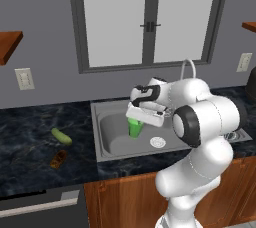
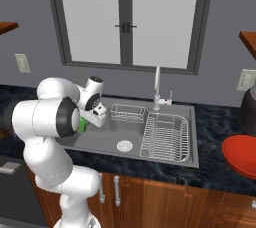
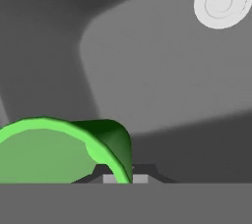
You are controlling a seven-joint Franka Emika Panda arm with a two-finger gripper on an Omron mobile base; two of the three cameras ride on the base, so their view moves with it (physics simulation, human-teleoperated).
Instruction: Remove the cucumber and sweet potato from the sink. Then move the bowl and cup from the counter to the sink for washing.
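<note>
Clearly we are on the cup step: our pincer [image 1: 136, 122] is clamped on the rim of the cup [image 1: 135, 128], the wall pinched between the two tips, and the bright green tumbler hangs beneath the hand, over the basin of the sink [image 1: 107, 122]. From the hand camera the cup's open mouth sits right against the tips and looks empty; beyond it lies bare grey sink floor, with the round white drain [image 3: 221, 1] farther off. We cannot tell whether the cup's base touches the floor yet or hangs just above it.

We judge the next move to be a short lowering until the cup rests on the basin floor, then letting the tips part and lifting straight off the rim so the tumbler does not tip.

Farther across the basin from the pincer, the wire basket [image 2: 127, 112] and the wire dish rack [image 2: 166, 136] both look empty, and the faucet [image 2: 157, 88] stands behind them. Neither vegetable shows in the basin. The cucumber [image 1: 61, 136] and the sweet potato [image 1: 58, 159] lie on the dark counter [image 1: 30, 147] well away from the pincer on the other side, close to each other but apart, so the first half appears done.

Farthest off, past the rack, the bowl [image 2: 241, 155] waits on the counter, with nothing visible inside, still to be carried over.
</note>
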